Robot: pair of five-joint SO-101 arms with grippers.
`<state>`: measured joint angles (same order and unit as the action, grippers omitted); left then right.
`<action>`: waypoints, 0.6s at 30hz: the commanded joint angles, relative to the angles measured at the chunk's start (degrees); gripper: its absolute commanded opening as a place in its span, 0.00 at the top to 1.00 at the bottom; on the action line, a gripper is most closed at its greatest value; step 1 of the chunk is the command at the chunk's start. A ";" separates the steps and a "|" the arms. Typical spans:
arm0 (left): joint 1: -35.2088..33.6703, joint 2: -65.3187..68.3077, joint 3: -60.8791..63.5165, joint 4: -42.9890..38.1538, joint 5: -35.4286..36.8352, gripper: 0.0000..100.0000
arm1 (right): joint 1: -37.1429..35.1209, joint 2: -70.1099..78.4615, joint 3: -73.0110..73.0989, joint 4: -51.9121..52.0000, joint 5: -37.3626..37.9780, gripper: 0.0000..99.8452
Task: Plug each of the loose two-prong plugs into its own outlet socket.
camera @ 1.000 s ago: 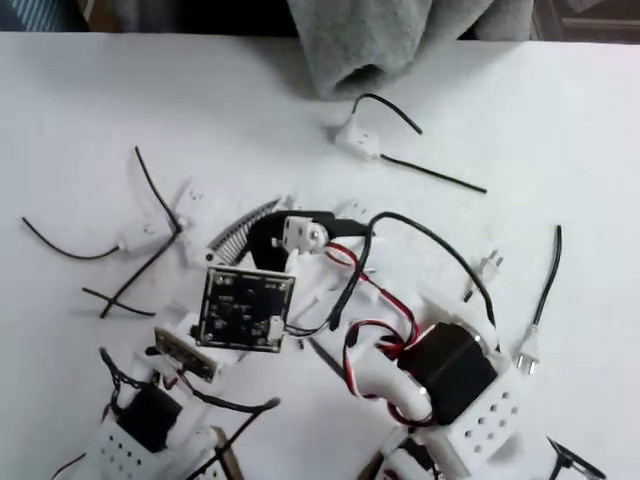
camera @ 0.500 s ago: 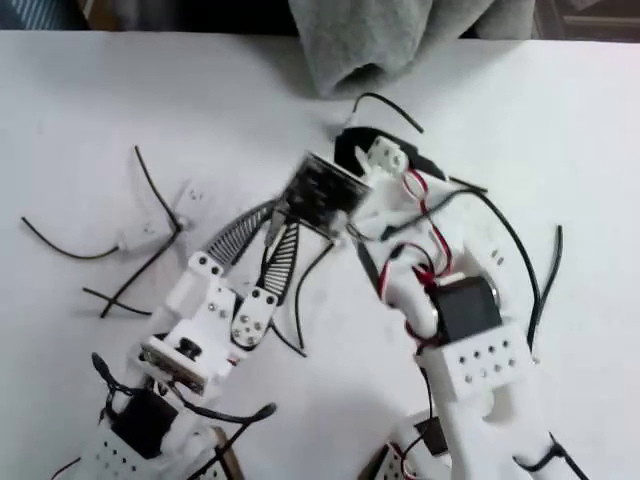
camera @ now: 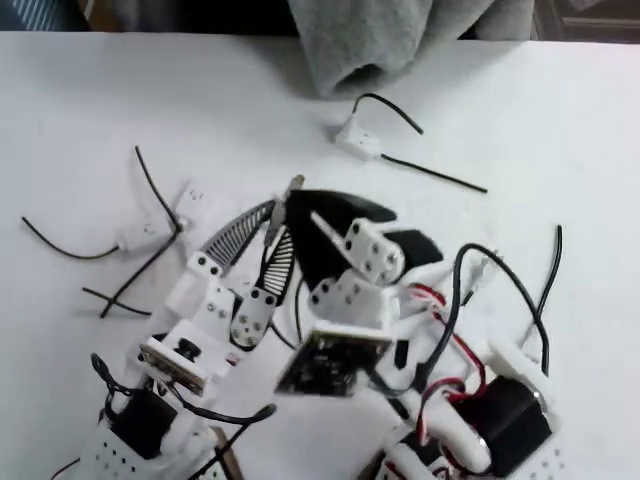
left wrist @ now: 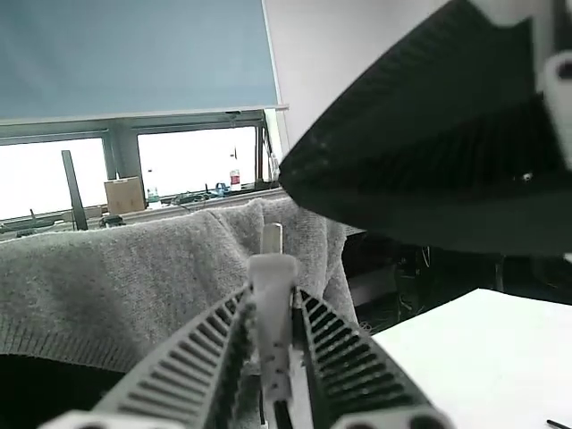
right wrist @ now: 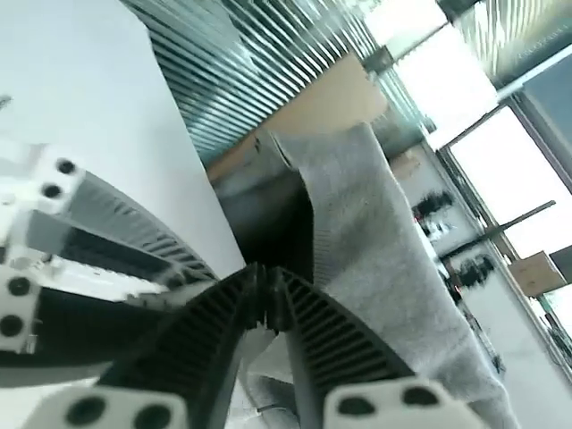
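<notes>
White two-prong plug stands clamped in the left hand, held above the surface; the right hand is pressed together on nothing, just beside it. An outlet socket near the left hand looks unfilled, so this plug is not yet seated. Both hands crowd the middle; freer room lies toward the far edge by the grey cloth

The work surface is a white table, evenly lit. A grey knitted cloth lies at its far edge, upper centre of the high view. Beyond the cloth, the left wrist view shows a daylit window, a blue roller blind above it, a white wall beside it, and a cardboard box at the sill.
</notes>
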<state>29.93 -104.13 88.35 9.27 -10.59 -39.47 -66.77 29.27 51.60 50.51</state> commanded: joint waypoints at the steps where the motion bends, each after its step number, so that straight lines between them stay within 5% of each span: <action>1: -0.40 -0.40 -0.97 -1.41 -0.09 0.98 | -2.59 1.10 -1.93 0.40 -0.26 0.98; 5: -0.40 -0.40 -1.14 -1.41 -0.09 0.98 | -1.63 6.02 0.09 -2.15 0.18 0.98; 12: -0.40 -0.40 -1.14 -1.05 -0.09 0.98 | 18.33 22.46 1.67 -15.43 0.26 0.98; 18: -0.40 -0.40 -1.14 -1.05 -0.09 0.98 | 24.04 30.81 1.58 -21.85 0.26 0.98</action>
<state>29.93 -104.84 88.44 9.19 -10.59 -19.43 -38.90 31.47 33.41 50.33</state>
